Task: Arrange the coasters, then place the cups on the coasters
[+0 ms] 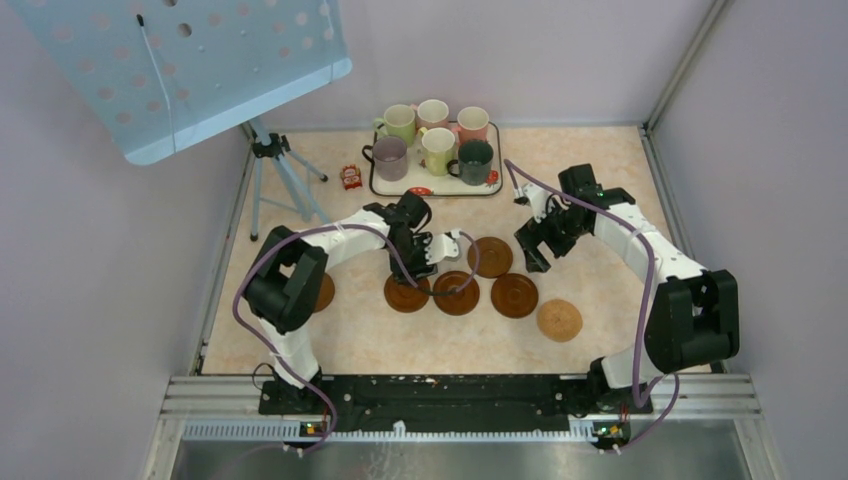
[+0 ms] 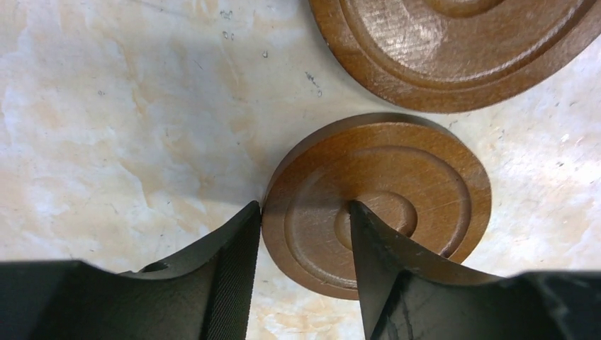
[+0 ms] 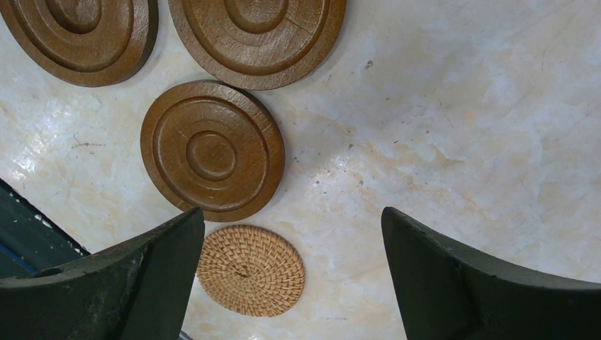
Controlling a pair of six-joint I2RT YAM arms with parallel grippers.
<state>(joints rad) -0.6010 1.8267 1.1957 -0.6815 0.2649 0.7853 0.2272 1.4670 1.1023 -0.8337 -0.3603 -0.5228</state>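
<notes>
Several brown ringed coasters lie in a loose group mid-table, with a tan woven coaster (image 1: 559,320) (image 3: 250,270) at the right end. My left gripper (image 1: 418,272) (image 2: 303,205) stands half open over the leftmost grouped coaster (image 1: 405,295) (image 2: 418,177). One finger touches its rim and the other sits over its centre. Another coaster (image 1: 456,292) (image 2: 453,49) lies just beyond. My right gripper (image 1: 535,250) (image 3: 294,219) hangs wide open and empty above bare table, beside another coaster (image 1: 514,295) (image 3: 212,150). The cups (image 1: 435,148) stand together on the tray.
The white tray (image 1: 455,190) sits at the back centre, with a small red object (image 1: 350,177) to its left. A tripod (image 1: 285,180) carrying a pale blue perforated board (image 1: 190,70) stands at the back left. One more coaster (image 1: 324,292) shows partly behind the left arm.
</notes>
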